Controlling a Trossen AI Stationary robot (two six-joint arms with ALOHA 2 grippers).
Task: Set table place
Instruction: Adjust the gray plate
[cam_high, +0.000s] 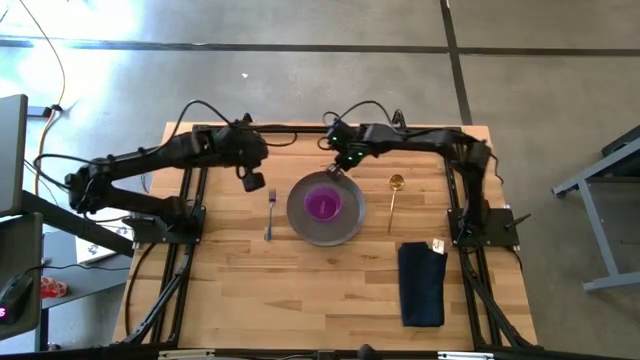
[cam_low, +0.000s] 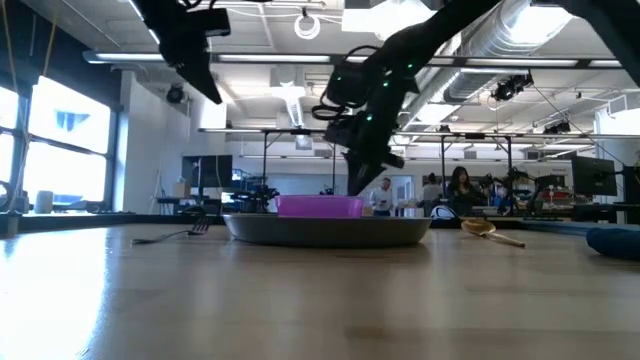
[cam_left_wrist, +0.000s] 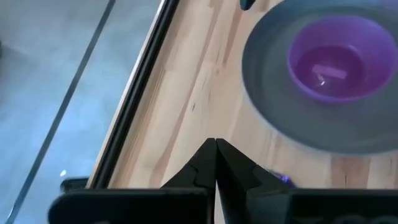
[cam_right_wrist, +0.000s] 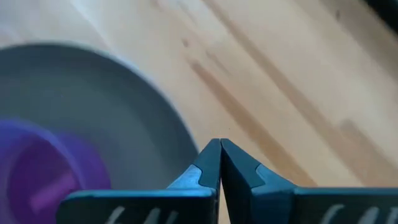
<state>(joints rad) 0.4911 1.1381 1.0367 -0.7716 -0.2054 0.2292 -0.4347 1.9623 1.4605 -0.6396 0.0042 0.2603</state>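
The round grey plate (cam_high: 298, 222) lies in the middle of the light-wood table (cam_high: 300, 290), with the purple bowl (cam_high: 323, 204) standing in it. The fork (cam_high: 270, 215) lies left of the plate and the gold spoon (cam_high: 394, 198) right of it. The folded navy napkin (cam_high: 421, 283) lies at the near right. My left gripper (cam_high: 252, 180) is shut and empty, raised above the table (cam_low: 205, 80), far-left of the plate. My right gripper (cam_high: 335, 170) is shut and empty just beyond the plate's far rim (cam_right_wrist: 168, 124); I see no touch.
The black rail frame (cam_high: 190, 215) runs along the table's left and right sides, with both arm bases on it. Bare wood lies along the near edge, left of the napkin. People and desks show in the room beyond (cam_low: 460, 190).
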